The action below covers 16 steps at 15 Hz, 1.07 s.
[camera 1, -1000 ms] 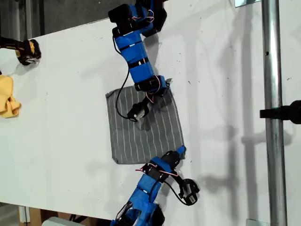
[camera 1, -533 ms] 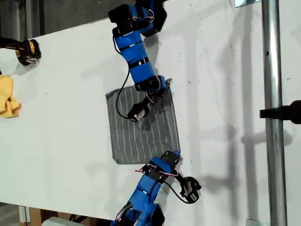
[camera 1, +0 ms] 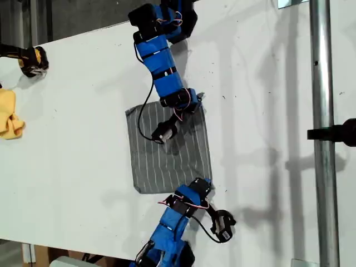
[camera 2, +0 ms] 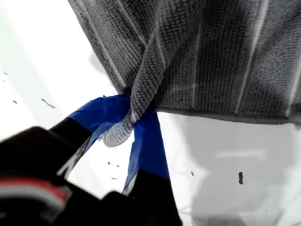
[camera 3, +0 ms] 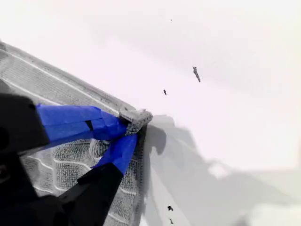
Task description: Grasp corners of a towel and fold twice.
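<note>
While flat on table (camera 1: 83, 111), grey white-striped towel (camera 1: 167, 150), corners bunched in both pincers' pinch.

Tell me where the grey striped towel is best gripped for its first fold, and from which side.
Grip the towel by the two corners on the exterior view's right edge, coming in from that edge. It lies flat, so only the thin corner tips offer purchase. My first gripper and my second gripper each already pinch one.

Grey striped towel (camera 1: 169, 150) flat on white table (camera 1: 83, 128); blue arms at two corners; yellow cloth (camera 1: 9, 114) exterior view's left
</note>
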Motion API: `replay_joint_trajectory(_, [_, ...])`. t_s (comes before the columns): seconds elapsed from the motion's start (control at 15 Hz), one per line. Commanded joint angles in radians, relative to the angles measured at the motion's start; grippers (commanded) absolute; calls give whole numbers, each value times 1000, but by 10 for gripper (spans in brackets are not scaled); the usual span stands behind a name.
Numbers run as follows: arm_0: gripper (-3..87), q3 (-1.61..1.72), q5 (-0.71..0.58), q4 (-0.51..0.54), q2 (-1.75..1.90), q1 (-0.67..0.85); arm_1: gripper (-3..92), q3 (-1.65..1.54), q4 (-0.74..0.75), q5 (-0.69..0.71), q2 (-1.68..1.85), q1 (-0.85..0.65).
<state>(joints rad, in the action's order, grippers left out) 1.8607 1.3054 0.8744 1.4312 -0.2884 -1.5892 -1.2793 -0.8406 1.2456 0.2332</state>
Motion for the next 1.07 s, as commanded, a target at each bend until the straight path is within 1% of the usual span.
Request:
replay_joint_trajectory(0.0, [-15, -35, -46, 75, 146, -20, -1, 91, -48, 12, 141, 28])
replay_joint_trajectory(0.2, [-15, -97, -112, 207, 241, -72, -1, 215, -141, 23, 183, 72])
replay_joint_trajectory(0.33, [-15, -133, -132, 261, 249, -124, -1, 270, -179, 21, 192, 120])
replay_joint_trajectory(0.47, [-15, -138, -123, 265, 250, -175, -1, 308, -193, 15, 187, 179])
replay_joint_trajectory(0.6, [-15, -138, -110, 255, 253, -178, -1, 324, -196, 17, 183, 184])
replay_joint_trajectory(0.67, [-15, -140, -103, 268, 264, -149, -1, 325, -196, 23, 190, 160])
replay_joint_trajectory(0.73, [-15, -135, -121, 278, 295, -107, -1, 327, -196, 40, 198, 123])
replay_joint_trajectory(0.8, [-15, -126, -163, 284, 336, -49, -1, 327, -196, 64, 212, 75])
replay_joint_trajectory(1.0, [-15, -104, -328, 345, 396, 163, -1, 311, -206, 126, 241, -104])
